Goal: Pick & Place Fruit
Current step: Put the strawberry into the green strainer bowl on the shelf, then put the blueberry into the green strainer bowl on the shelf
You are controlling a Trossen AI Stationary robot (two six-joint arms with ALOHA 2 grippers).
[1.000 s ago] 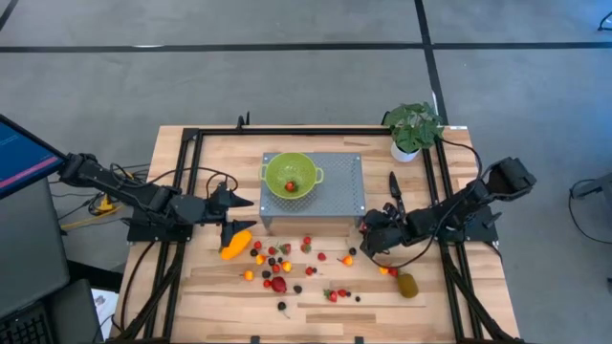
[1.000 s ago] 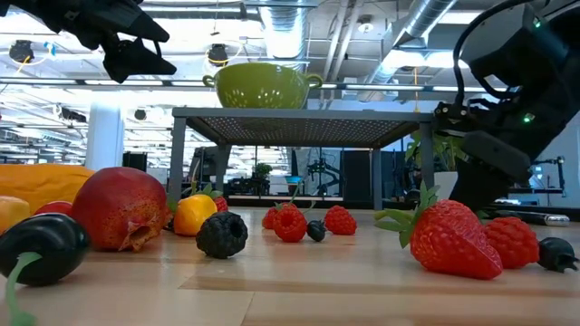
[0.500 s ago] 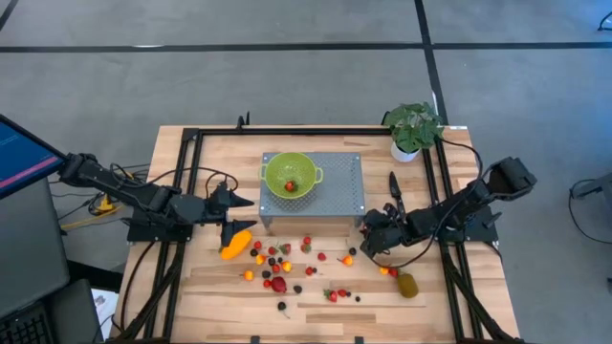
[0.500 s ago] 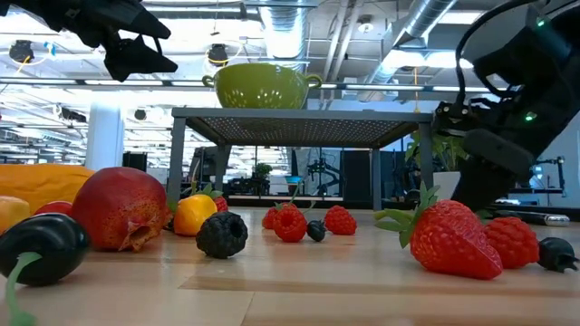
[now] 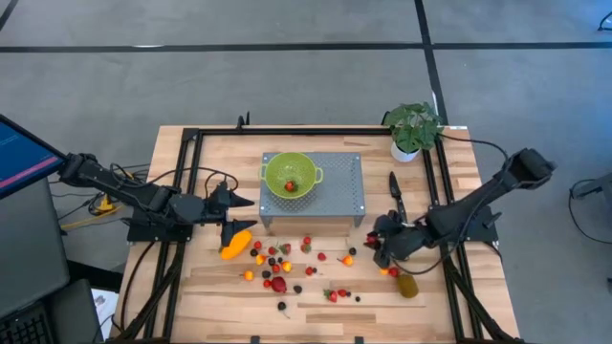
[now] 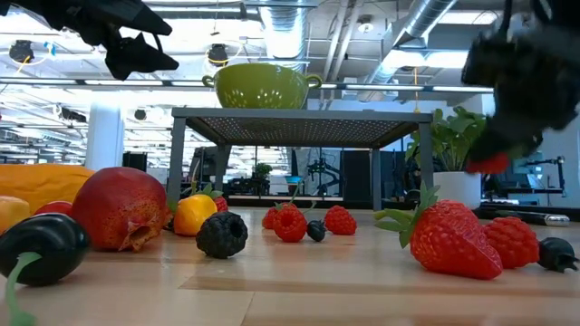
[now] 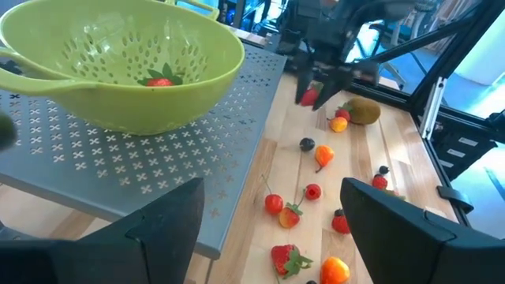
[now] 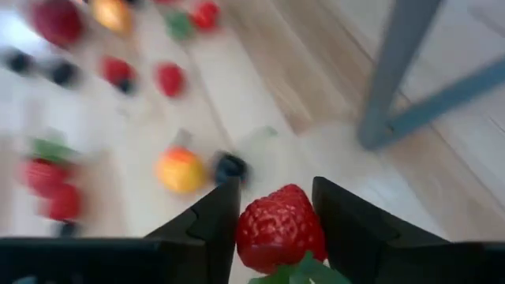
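Note:
My right gripper (image 5: 382, 247) hangs above the table's right half, shut on a red strawberry (image 8: 276, 221), which also shows in the low view (image 6: 489, 164) and the left wrist view (image 7: 309, 96). My left gripper (image 5: 251, 213) stands open and still at the left, above a long orange-yellow fruit (image 5: 234, 244) that lies on the wood. A green colander (image 5: 290, 176) with one strawberry (image 7: 160, 80) inside stands on a grey perforated stand (image 5: 339, 191). Several small red, orange and dark fruits (image 5: 287, 258) lie scattered on the table in front of the stand. My right gripper pinches the strawberry by its two sides (image 8: 251, 229) between its two fingers. The fingers slant down from the table's right side. The berry is lifted clear of the table, its green leaves (image 8: 286, 272) turned back toward the wrist.
A brown-green oval fruit (image 5: 408, 285) lies just near-side of my right gripper, with an orange berry (image 5: 384, 271) beside it. A black-handled knife (image 5: 395, 186) and a potted plant (image 5: 413, 129) are at the back right. A red round fruit (image 5: 278, 284) lies among the berries.
My right gripper has risen from the table and drawn a little toward the right and near edges, tipping to a shallower slant. The strawberry between its fingers now hangs clear of the wood.

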